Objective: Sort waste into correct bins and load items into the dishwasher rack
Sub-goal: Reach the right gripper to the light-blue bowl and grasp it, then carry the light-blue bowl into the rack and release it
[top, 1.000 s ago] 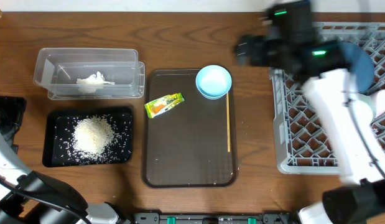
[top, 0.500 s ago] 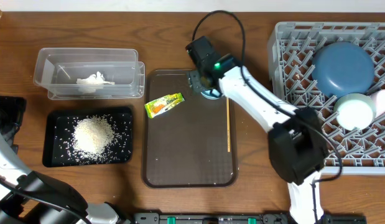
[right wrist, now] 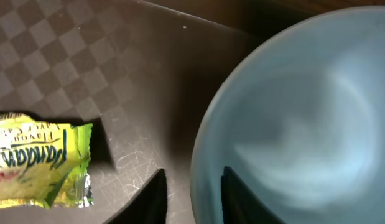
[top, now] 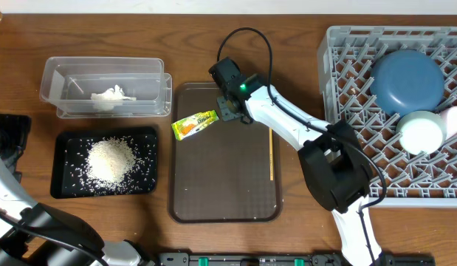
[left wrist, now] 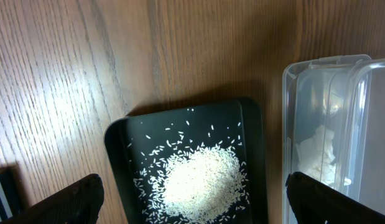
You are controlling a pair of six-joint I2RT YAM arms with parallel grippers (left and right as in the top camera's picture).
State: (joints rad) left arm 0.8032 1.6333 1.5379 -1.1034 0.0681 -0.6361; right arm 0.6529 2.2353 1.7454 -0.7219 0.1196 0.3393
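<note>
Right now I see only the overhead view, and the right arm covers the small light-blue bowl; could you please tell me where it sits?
Observer: The right wrist camera shows the light-blue bowl on the brown tray, directly beneath the right gripper.
Operator: Thank you. Is the gripper shut on it?
Observer: No, its jaws are still closing and straddle the rim, one finger outside and one inside.
Operator: And the left gripper?
Observer: The left wrist camera shows it open and empty above the black tray of rice grains.
</note>
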